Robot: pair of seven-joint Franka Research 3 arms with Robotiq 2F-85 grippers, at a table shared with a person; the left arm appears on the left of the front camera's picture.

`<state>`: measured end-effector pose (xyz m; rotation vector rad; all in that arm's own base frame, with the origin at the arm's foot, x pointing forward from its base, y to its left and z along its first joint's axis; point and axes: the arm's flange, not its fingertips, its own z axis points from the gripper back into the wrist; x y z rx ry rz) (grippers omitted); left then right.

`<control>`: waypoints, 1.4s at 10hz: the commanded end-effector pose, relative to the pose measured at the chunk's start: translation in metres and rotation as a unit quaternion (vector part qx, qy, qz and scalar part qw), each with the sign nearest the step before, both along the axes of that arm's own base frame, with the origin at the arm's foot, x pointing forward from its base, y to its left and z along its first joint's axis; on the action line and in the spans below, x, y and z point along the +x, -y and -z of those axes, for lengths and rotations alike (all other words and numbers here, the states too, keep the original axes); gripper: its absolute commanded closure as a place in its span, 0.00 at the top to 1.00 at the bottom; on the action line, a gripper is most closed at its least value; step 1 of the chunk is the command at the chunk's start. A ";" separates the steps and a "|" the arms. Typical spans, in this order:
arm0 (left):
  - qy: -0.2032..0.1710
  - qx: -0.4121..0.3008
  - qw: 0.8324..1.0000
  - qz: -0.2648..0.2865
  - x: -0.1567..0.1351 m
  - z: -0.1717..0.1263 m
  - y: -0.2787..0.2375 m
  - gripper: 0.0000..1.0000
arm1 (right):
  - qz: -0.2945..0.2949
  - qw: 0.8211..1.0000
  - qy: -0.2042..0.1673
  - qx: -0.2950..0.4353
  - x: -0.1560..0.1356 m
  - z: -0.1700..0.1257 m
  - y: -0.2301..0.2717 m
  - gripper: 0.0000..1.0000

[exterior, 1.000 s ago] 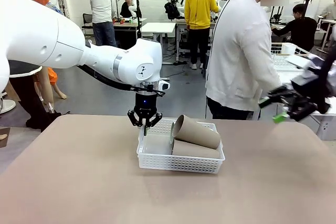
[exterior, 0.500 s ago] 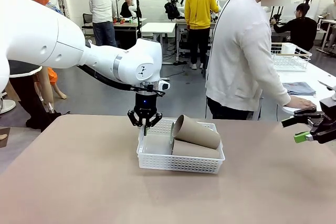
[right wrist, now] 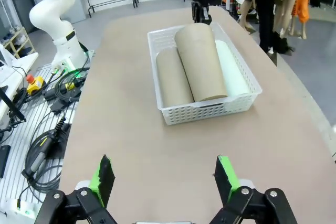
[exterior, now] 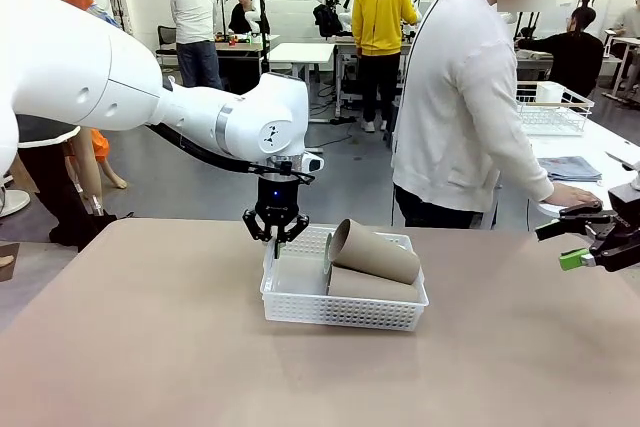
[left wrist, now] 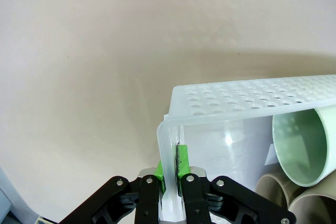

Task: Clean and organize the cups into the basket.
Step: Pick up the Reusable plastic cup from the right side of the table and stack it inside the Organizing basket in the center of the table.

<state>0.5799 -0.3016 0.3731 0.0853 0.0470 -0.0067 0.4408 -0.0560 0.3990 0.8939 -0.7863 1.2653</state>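
The white mesh basket [exterior: 340,309] sits mid-table. Two tan cups lie on their sides in it, one [exterior: 376,251] resting on top of the other [exterior: 370,285]. In the right wrist view the pale mint cup [right wrist: 232,76] lies beside the tan cups [right wrist: 197,61] along the basket's [right wrist: 210,109] right side. My left gripper [exterior: 275,234] is shut on the basket's far-left corner wall; in the left wrist view its green pads [left wrist: 161,176] pinch the basket's rim [left wrist: 247,98], with the mint cup's mouth [left wrist: 300,148] inside. My right gripper [exterior: 562,245] hangs open at the table's right edge, and stands open and empty [right wrist: 163,177] in the right wrist view.
A person in a white top stands at the far side, a hand [exterior: 572,194] resting on the neighbouring table. A white wire-grid basket [exterior: 553,112] stands on that table. Bare tabletop [exterior: 150,347] lies left of and in front of the basket.
My right gripper dropped lower and swung right to the table's right edge, then stayed there. The left gripper, basket and cups have not moved.
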 end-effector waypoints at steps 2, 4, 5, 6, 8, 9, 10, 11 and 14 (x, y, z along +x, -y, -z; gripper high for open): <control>0.001 0.000 1.000 0.000 0.000 -0.001 -0.001 0.03 | -0.009 1.000 0.000 -0.005 -0.001 -0.002 -0.001 1.00; 0.001 0.000 1.000 0.000 0.000 -0.001 -0.001 0.03 | 0.048 0.997 -0.049 0.030 -0.003 0.002 0.016 1.00; 0.001 0.000 1.000 0.000 0.000 -0.001 -0.001 0.03 | 0.115 0.986 -0.107 0.057 -0.013 0.003 0.040 1.00; 0.001 0.000 1.000 0.000 0.000 -0.001 -0.001 0.03 | 0.176 0.968 -0.163 0.079 -0.030 0.002 0.064 1.00; 0.001 0.000 1.000 0.000 0.000 -0.001 -0.001 0.03 | 0.282 0.906 -0.279 0.146 -0.077 -0.001 0.109 1.00; 0.001 0.000 1.000 0.000 0.000 -0.001 -0.001 0.03 | 0.303 0.886 -0.295 0.192 -0.096 -0.004 0.123 1.00; 0.001 0.000 1.000 0.000 0.000 -0.001 -0.001 0.03 | 0.306 0.872 -0.310 0.225 -0.111 -0.008 0.135 1.00; 0.001 0.000 1.000 0.000 0.000 -0.001 -0.001 0.03 | 0.323 0.846 -0.347 0.243 -0.126 -0.009 0.147 1.00; 0.001 0.000 1.000 0.000 0.000 -0.001 -0.001 0.03 | 0.288 0.796 -0.461 0.268 -0.156 -0.013 0.178 1.00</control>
